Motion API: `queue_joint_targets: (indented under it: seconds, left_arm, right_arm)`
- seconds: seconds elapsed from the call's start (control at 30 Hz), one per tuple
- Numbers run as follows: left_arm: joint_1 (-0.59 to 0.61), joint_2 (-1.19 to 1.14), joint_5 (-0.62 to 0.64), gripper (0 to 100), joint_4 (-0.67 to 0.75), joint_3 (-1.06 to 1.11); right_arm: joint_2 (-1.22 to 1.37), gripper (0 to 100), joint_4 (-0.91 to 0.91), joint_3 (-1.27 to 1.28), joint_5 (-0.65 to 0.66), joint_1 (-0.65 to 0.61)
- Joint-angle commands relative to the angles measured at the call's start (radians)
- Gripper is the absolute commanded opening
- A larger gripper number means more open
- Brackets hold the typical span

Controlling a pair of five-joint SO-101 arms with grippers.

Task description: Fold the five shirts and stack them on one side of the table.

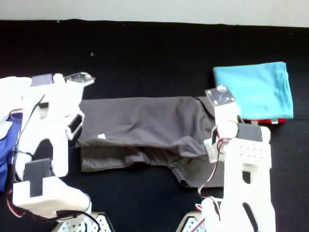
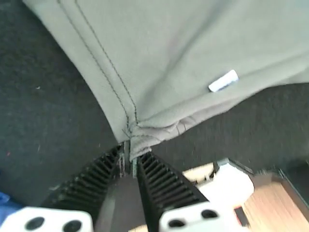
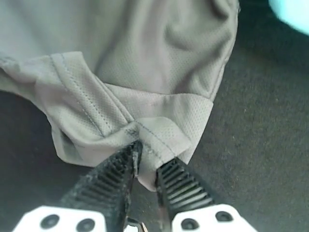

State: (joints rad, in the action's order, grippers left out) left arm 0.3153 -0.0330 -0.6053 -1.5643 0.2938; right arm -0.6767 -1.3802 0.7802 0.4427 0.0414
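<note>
From the high view, you have the grey shirt (image 1: 145,128) lying across the middle of the black table (image 1: 145,53), stretched left to right, with its far part doubled over the near part and a loose flap hanging out at the near right. Your left arm (image 1: 53,125) stands over the shirt's left end and your right arm (image 1: 241,159) over its right end. At the far right, the folded light-blue shirt (image 1: 256,89) lies just beside the grey one, with a red edge (image 1: 270,120) showing under its near side. A blue cloth (image 1: 6,145) shows at the left edge of the table, partly behind your left arm.

In the left wrist view, your left gripper (image 2: 129,154) is clamped tight on the corner of the grey shirt (image 2: 193,53), right where two stitched hems meet. The ribbed fingers (image 2: 104,171) press together with only fabric between them. A small white tag (image 2: 223,80) sits on the cloth farther in.

In the right wrist view, your right gripper (image 3: 147,162) is pinching a stitched hem of the grey shirt (image 3: 145,63), with a fold of the mesh fabric caught between the fingers (image 3: 113,174). The cloth bunches up just above the grip. A corner of the light-blue shirt (image 3: 289,12) shows beyond it.
</note>
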Motion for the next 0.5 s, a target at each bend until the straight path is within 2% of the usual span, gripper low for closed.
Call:
queue_joint_targets:
  seconds: [0.0,0.17,0.47]
  left_arm:
    - [-0.048,0.062,-0.006,1,0.061,0.117]
    - [-0.105,0.062,0.0,1,0.109,0.206]
    - [-0.125,0.18,-0.009,1,0.055,0.243]
  right_arm:
    - [-0.054,0.5,0.01,0.031,0.057,0.051]
    - [-0.056,0.5,0.061,0.068,0.1,0.104]
    - [-0.059,0.5,0.071,0.076,0.101,0.14]
